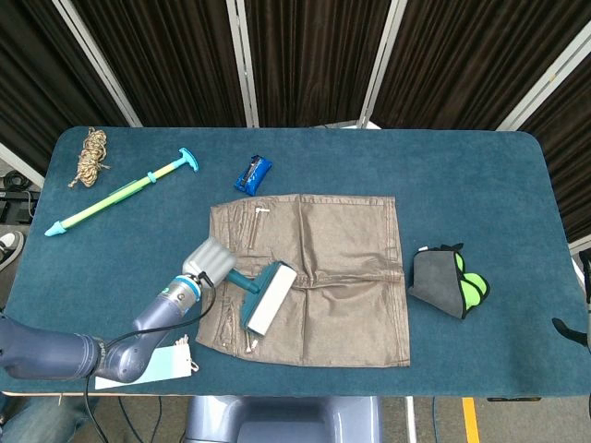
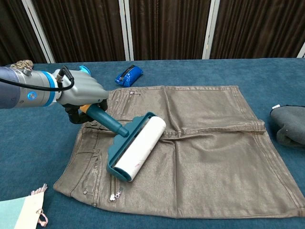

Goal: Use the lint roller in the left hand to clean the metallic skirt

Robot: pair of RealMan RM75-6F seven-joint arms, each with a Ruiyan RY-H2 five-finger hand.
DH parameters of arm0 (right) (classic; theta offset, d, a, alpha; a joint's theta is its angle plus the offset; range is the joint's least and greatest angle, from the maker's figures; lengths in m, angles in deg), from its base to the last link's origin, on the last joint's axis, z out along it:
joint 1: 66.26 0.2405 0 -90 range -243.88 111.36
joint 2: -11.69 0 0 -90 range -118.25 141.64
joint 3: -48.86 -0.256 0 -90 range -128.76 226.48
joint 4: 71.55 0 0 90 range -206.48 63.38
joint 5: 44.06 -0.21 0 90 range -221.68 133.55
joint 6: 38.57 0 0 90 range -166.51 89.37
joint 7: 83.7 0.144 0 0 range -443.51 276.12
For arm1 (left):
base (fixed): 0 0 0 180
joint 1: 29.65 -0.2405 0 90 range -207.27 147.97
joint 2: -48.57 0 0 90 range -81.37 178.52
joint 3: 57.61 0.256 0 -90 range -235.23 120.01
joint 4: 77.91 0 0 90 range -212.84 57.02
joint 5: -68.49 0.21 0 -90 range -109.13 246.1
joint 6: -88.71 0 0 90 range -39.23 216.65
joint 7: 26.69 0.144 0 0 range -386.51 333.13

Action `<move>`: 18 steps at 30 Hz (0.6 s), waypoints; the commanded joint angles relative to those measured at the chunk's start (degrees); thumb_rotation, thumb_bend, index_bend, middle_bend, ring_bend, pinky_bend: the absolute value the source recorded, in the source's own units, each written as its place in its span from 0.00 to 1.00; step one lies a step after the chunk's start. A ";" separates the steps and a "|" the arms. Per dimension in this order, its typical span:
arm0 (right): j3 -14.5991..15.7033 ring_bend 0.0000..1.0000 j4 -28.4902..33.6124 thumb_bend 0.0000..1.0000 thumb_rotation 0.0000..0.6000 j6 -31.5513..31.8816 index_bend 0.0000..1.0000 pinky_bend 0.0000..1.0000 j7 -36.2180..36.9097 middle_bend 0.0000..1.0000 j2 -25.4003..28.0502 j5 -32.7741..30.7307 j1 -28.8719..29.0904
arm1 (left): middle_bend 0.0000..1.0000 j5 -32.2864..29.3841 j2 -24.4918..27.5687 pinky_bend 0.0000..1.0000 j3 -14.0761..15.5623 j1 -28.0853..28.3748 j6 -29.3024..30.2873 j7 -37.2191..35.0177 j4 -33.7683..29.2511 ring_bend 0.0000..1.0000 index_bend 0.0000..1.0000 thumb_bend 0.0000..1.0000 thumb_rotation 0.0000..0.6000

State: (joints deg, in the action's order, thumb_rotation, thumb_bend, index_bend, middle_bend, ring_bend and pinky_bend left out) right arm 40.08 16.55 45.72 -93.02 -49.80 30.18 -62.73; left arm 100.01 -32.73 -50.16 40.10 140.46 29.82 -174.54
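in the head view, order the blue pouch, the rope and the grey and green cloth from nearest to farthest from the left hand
From the left hand:
1. Blue pouch, just beyond the skirt's top edge.
2. Rope, at the far left corner of the table.
3. Grey and green cloth, right of the skirt.
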 commanded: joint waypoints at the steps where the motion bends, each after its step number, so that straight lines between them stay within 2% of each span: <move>1: 0.00 0.00 -0.05 0.00 1.00 0.05 0.00 0.00 0.30 0.00 0.12 0.01 -0.10 | 0.62 -0.36 -1.53 0.56 -0.77 0.64 0.46 0.55 -0.70 0.48 0.81 1.00 1.00; 12: 0.07 0.00 -0.13 0.00 1.00 0.33 0.00 0.00 0.72 0.00 0.30 0.27 -0.31 | 0.63 -1.97 -7.29 0.57 -2.21 2.39 2.25 2.62 -1.11 0.49 0.83 1.00 1.00; 18: 0.14 0.00 -0.31 0.00 1.00 0.34 0.00 0.00 0.90 0.00 0.27 0.24 -0.44 | 0.65 -2.95 -6.57 0.60 -1.69 2.12 3.35 2.69 -0.85 0.51 0.85 1.00 1.00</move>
State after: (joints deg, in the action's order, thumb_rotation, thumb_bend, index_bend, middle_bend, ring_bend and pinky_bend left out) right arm 40.21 16.24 46.06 -92.11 -49.52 30.41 -63.17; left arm 97.23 -39.65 -52.00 42.35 143.64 32.62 -175.40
